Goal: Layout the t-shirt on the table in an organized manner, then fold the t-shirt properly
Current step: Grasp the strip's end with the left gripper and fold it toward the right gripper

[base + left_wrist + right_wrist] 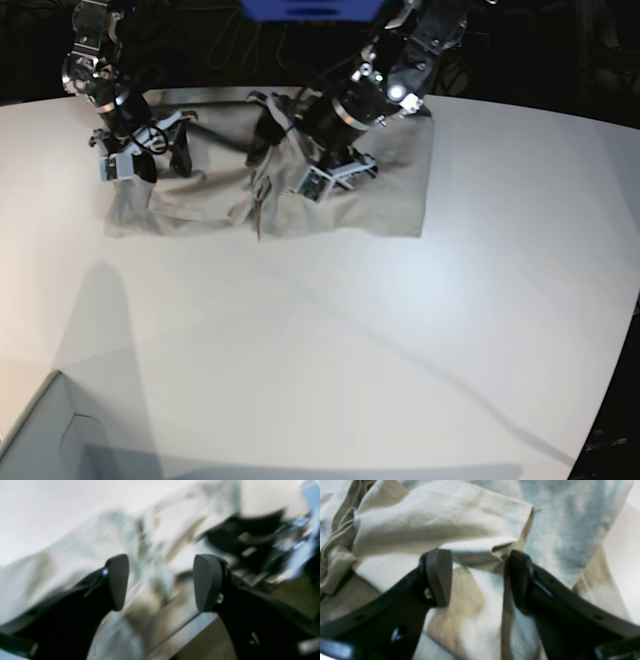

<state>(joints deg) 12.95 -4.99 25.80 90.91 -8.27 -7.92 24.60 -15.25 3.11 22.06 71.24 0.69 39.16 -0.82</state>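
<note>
The t-shirt lay rumpled on the far part of the table, spread wide but with folds bunched up near its middle and at its left end as the base view shows it. Its right part lay flatter than the rest, with a fairly straight edge.

The right gripper hung over the left end of the t-shirt, jaws spread wide with nothing between them; below the gap a hemmed edge of cloth was folded over, and a seam ran through the crumpled cloth at the left of that view. The left gripper hovered over the bunched middle of the t-shirt, its two pads apart and nothing pinched between them.

The left wrist view was badly smeared: the cloth under the pads showed only as pale streaks, and the dark shape at upper right of it could not be made out. From the base view, both grippers were too small and dark to show their jaws, and the arms covered parts of the t-shirt behind them.

Nearer than the t-shirt, at the bottom left corner of the base view, sat the corner of a pale grey box, cut off by the frame, its contents not visible. Beyond the t-shirt a blue object was cut by the top edge.
</note>
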